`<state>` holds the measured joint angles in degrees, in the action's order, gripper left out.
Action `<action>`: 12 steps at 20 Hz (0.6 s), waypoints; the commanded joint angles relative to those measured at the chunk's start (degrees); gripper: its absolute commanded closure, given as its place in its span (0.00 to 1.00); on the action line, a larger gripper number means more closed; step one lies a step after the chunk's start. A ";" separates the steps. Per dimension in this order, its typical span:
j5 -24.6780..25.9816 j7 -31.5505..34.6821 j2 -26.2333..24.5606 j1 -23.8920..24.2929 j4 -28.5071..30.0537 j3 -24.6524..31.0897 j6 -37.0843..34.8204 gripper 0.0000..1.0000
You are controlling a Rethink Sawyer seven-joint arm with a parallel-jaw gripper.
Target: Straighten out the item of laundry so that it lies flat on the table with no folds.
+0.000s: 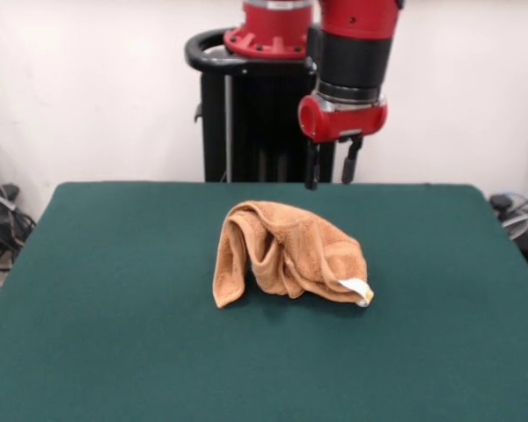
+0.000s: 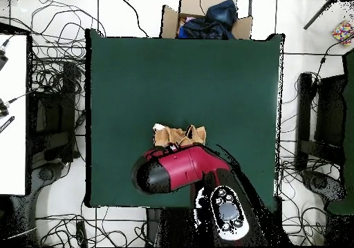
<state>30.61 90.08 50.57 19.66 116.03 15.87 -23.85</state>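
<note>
The place was a robotics lab, not a home. A red and black robot arm [image 1: 352, 70] stood on a black pedestal [image 1: 255, 123] at the far side of a green felt tabletop [image 1: 114, 290], set against a plain white wall [image 1: 88, 88]. From above, loose black cables [image 2: 55, 72] sprawled over the pale floor around the tabletop, and more ran along its lower edge. An open cardboard box [image 2: 207, 17] holding dark cloth sat at one side, and black equipment stands [image 2: 319, 121] flanked the tabletop.
</note>
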 commanded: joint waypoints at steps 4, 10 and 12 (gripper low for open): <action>2.85 5.39 -1.37 -0.95 -1.20 -3.40 0.42 0.00; 2.50 4.94 -1.04 -0.90 -0.90 -3.67 0.53 0.00; 2.40 4.83 -1.02 -0.87 -0.81 -3.72 0.71 0.00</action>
<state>30.61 90.08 50.41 19.22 116.04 13.29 -23.85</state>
